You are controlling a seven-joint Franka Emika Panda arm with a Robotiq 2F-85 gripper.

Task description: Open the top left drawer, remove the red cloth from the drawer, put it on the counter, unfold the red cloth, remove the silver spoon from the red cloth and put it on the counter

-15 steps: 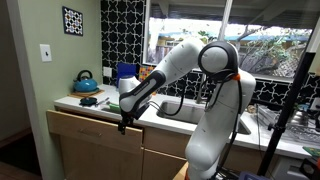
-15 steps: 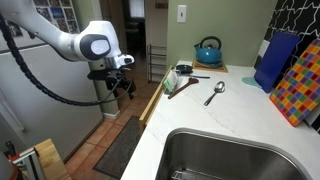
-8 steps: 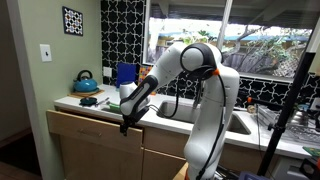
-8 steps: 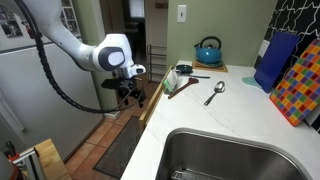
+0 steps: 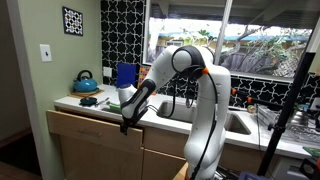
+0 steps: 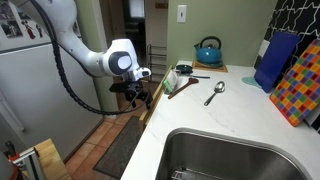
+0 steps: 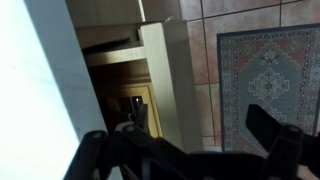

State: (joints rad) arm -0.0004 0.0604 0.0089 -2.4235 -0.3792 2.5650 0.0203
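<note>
Tool (image 6: 138, 97) nearer counter (image 6: 230, 125); one silver spoon (image 6: 215, 93), one kettle (image 6: 208, 50).

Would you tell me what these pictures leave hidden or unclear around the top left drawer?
- Inside of the drawer: hidden behind its front in an exterior view; no red cloth shows in any view.
- Whether the hand touches the drawer: the hand is too small and dark in both exterior views, and the wrist view is blurred.
- Drawer handle: shows only as a small dark slot in an exterior view, not covered by the hand.
</note>
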